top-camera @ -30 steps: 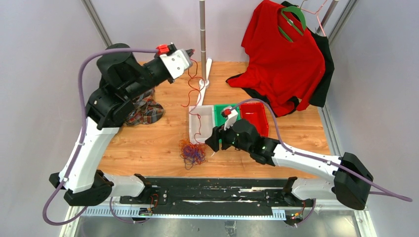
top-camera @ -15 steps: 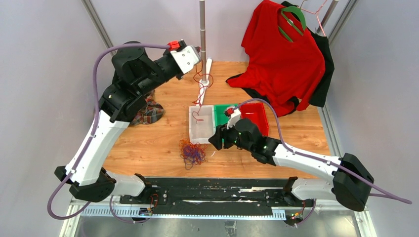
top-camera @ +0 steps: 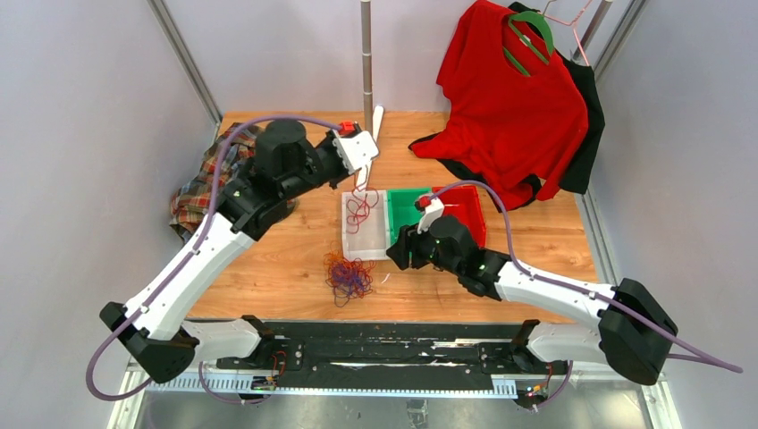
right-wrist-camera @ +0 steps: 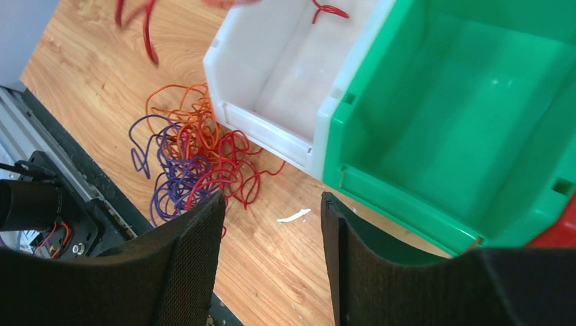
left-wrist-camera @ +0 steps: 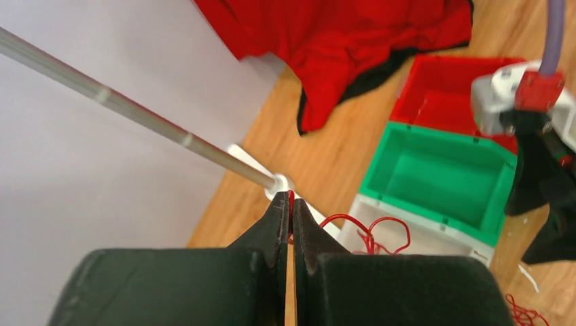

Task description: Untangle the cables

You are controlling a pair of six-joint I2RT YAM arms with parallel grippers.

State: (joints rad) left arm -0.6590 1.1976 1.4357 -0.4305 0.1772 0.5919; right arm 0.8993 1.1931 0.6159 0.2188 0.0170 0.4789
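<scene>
**L jaws pinch one red cable over white bin; R jaws spread near the tangle**

Top view, clock dirs taken from desk ctr. The wooden desk (top-camera: 268,268) fills the middle of the frame. A red shirt (top-camera: 509,116) is draped at 1–2 o'clock, w/ a green hanger (top-camera: 529,40) at its collar and a black garment (top-camera: 585,134) behind it. L arm (top-camera: 192,268) reaches in from 7 o'clock toward 12. R arm (top-camera: 545,288) reaches in from 5 o'clock toward ctr. A plaid cloth (top-camera: 192,201) is bunched at 9–10 o'clock by the desk edge. A grey pole (top-camera: 366,54) stands at 12 o'clock.

Three bins sit touching in a row at ctr, from 9 to 3 o'clock: white bin (top-camera: 365,241), green bin (top-camera: 404,207), red bin (top-camera: 467,219).

The cables (top-camera: 347,275) are a tangle of red, orange & purple loops. They lie on the desk at approx 7 o'clock of the white bin, just beside its near corner and outside it.

L jaws are clenched on a red cable (top-camera: 359,210), pinched at the very tips. It hangs down, and its lower loops lie inside the white bin's far half. R jaws are released, fingers spread wide, above the near edge where the white & green bins meet. A small white scrap (right-wrist-camera: 293,217) lies on the desk btwn tangle and bins.
</scene>
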